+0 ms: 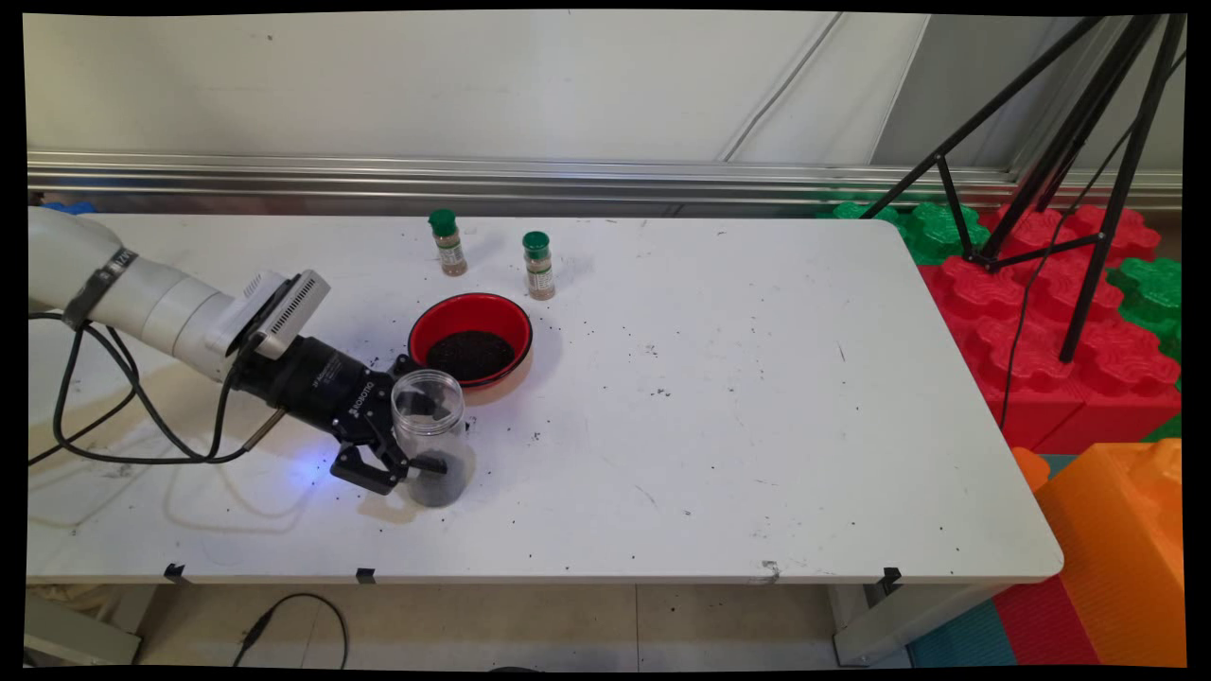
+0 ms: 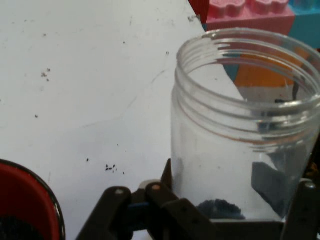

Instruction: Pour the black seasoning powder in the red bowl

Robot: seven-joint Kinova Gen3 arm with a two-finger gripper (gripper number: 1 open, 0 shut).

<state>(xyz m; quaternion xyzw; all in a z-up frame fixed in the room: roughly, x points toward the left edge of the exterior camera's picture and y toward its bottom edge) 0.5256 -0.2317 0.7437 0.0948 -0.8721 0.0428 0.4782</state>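
A clear plastic jar (image 1: 429, 409) with no lid stands upright on the white table (image 1: 719, 426), a little dark grain in its bottom. My gripper (image 1: 425, 443) comes in from the left, low over the table, and is shut on the jar with one finger on each side. In the hand view the jar (image 2: 240, 145) fills the right half between the fingers (image 2: 172, 207), with my gripper (image 2: 235, 215) closed around its lower part. Just behind the jar sits a red bowl (image 1: 470, 339) holding dark grains; its rim (image 2: 30, 190) shows at the lower left of the hand view.
Two small spice bottles with green caps (image 1: 447, 243) (image 1: 538, 266) stand behind the bowl near the far edge. Dark grains lie scattered on the table around the bowl. A black tripod (image 1: 1060, 170) and red, green and orange foam blocks (image 1: 1069, 340) stand beyond the table's right end.
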